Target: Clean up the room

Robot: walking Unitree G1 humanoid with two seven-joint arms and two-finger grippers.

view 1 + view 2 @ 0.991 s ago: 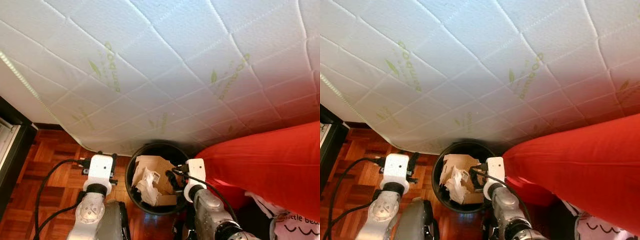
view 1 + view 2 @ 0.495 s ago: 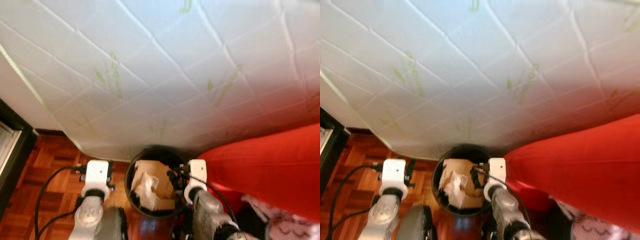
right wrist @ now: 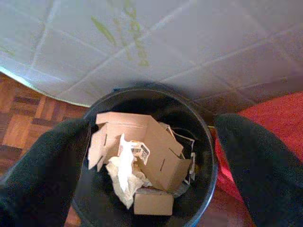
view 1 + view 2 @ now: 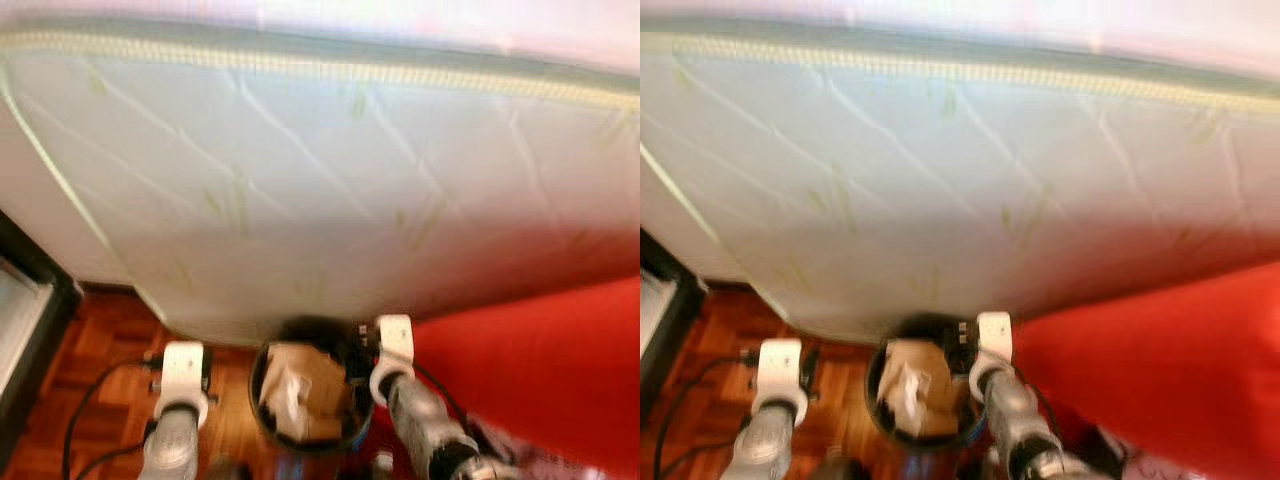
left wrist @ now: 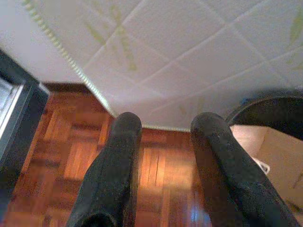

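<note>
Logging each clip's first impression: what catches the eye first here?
A big white quilted mattress takes up most of the head views, leaning over a black bin stuffed with cardboard and crumpled paper. A bright red cloth glows on the robot's right. The right claw hangs open above the bin, the left claw open over the wooden floor.

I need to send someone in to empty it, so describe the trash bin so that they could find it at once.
Go to the big white quilted mattress; at its lower edge, on the wooden parquet floor, stands a round black bin. A red cushion lies right beside it. You will know the bin by the brown cardboard box and the crumpled white paper inside.
</note>
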